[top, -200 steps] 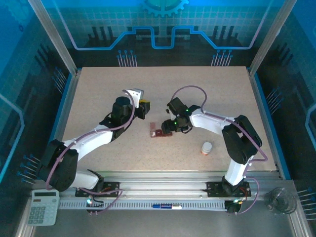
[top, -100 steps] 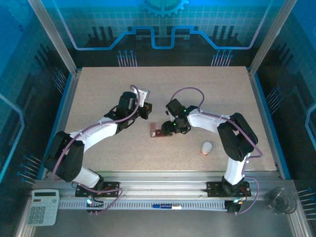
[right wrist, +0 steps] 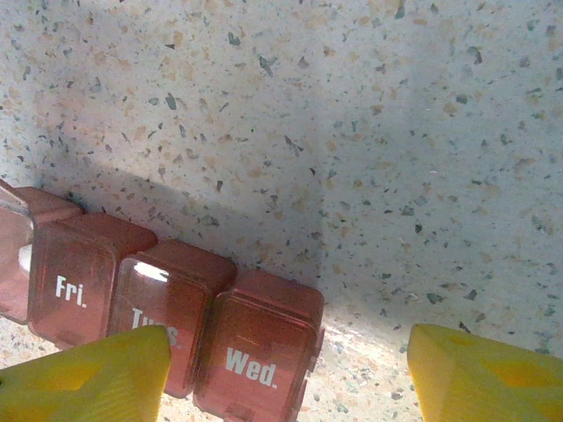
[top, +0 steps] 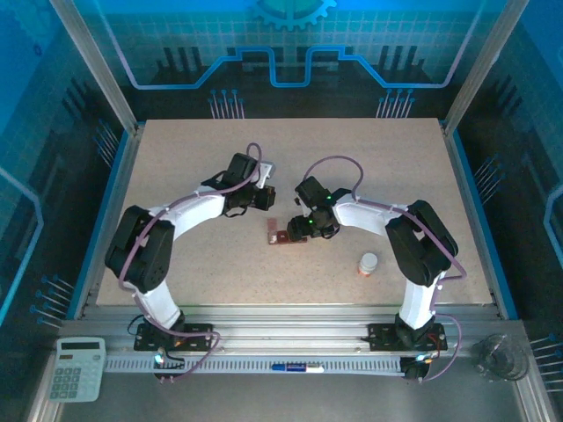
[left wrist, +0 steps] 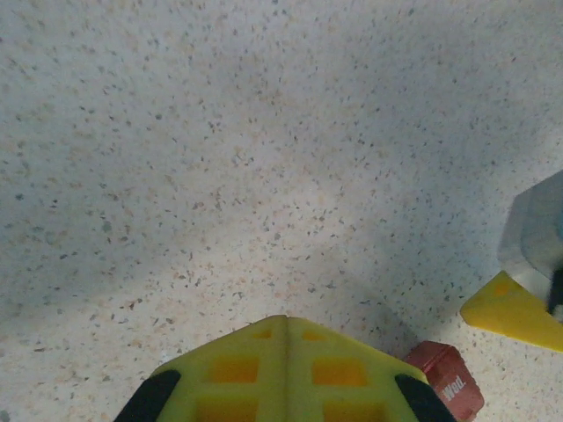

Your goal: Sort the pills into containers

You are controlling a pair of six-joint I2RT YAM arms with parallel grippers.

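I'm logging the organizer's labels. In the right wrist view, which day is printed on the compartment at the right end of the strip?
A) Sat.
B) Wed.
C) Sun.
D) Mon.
B: the last compartment at the right end of the reddish-brown strip plainly reads "Wed." in white letters.

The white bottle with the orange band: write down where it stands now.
Top external view: the white bottle stands on the near right part of the table, just left of the right arm and right of the pill strip.
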